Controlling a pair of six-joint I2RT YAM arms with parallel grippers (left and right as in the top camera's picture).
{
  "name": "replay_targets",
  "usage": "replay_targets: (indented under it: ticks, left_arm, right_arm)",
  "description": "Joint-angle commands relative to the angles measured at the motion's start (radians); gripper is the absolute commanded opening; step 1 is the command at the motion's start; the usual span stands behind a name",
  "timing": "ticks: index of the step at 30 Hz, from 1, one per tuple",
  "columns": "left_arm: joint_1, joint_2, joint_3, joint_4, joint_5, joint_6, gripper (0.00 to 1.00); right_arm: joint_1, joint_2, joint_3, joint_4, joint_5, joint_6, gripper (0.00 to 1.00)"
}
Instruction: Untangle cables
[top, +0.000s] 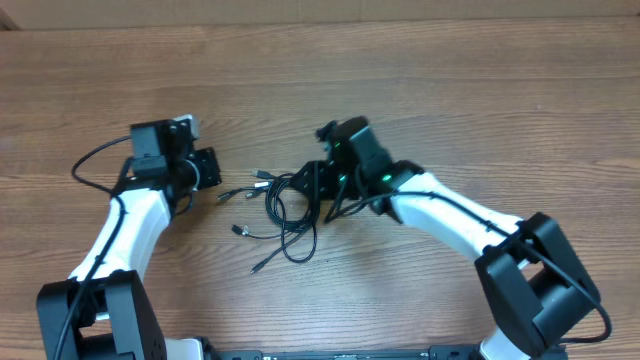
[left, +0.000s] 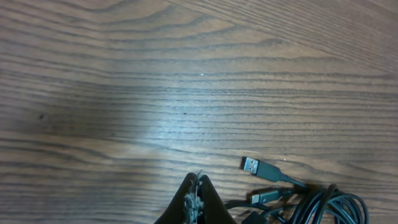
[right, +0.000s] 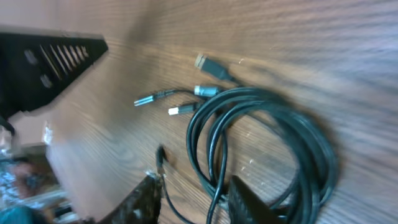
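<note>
Black cables (top: 288, 215) lay in a loose heap on the wooden table (top: 420, 70), between your two arms and nearer the right one. Several loops overlapped, and the plug ends fanned out to the left.

Your right gripper (right: 196, 186) was low over the near side of the coil (right: 320, 155) with its fingers spread. A couple of strands ran between them, and through the blur I saw no pinch on them.

Your left gripper (left: 196, 183) sat just left of the heap, its fingers pressed together on nothing I could see; a silver-tipped USB plug (left: 250, 165) lay just right of it on bare wood.

My worry was that gap. With more than one strand inside it, a closing grip would likely catch the bundle rather than one cord; a pull from there would probably lift the whole coil and draw the loops tighter. Nothing pinned the far ends, so the heap might simply have dragged across the table; a plug could also have hooked on a loop and jammed.
</note>
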Motion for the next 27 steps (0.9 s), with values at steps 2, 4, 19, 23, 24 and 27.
replay_targets:
  ticks: [2,4,19,23,24,27]
  left_arm:
    - [0.037,0.020,0.018,-0.003,0.072,0.003,0.04]
    - [0.038,0.031,0.018,0.000,0.072,0.003,0.04]
    - [0.035,0.049,0.018,0.023,0.102,0.000,0.06]
    - [0.035,0.049,0.018,0.023,0.102,0.000,0.04]
    - [0.035,0.049,0.018,0.023,0.102,0.000,0.04]
    - [0.035,0.049,0.018,0.023,0.102,0.000,0.05]
  right_arm:
    - [0.105,-0.003,0.020,0.002,0.233,0.011,0.44]
    - [0.142,0.011,0.020,0.003,0.320,0.030,0.44]
    - [0.264,0.214,0.020,0.209,0.478,-0.029,0.43]
    - [0.264,0.241,0.020,0.219,0.474,-0.028,0.32]
    - [0.264,0.246,0.020,0.218,0.475,-0.028,0.28]
    - [0.264,0.246,0.020,0.216,0.475,-0.028,0.18]
